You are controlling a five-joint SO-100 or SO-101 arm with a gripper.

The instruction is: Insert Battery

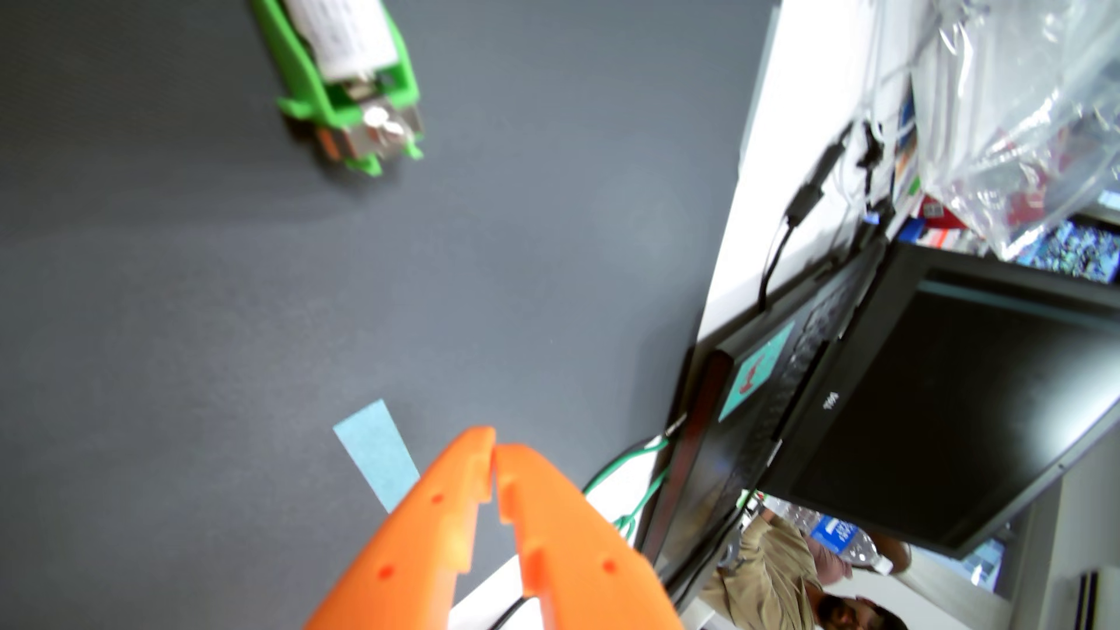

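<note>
The orange claw (pixel 496 449) comes into the wrist view from the bottom centre, its two tips pressed together, nothing between them. It hangs empty over the dark grey tabletop (pixel 182 303), right beside a strip of pale blue tape (pixel 376 451) stuck flat to the surface.

Up in the upper left of the frame sits the task's thing: a green plastic battery holder (pixel 348 100) with a white-wrapped battery (pixel 345 30) lying in its cradle, the label running off the top edge. At the holder's near end there is a metal contact (pixel 382 130), shiny and a little blurred. Whether the cell is fully seated cannot be told from here. It lies well apart from the claw, with open tabletop between them.

How will it handle? It looks like a stiff, light printed frame around a hard, smooth cylinder. The wrap is likely slick, so a pinch across the round body could roll or squirt out. The safer hold looks to be across the flat green side rails, mid-length, clear of the thin tabs and the contact, which could bend or snap.

Off to the right of the frame, beyond the mat's edge, stand a black laptop (pixel 909 394), a crinkled clear plastic bag (pixel 1030 121) and cables. None of it crowds the work.
</note>
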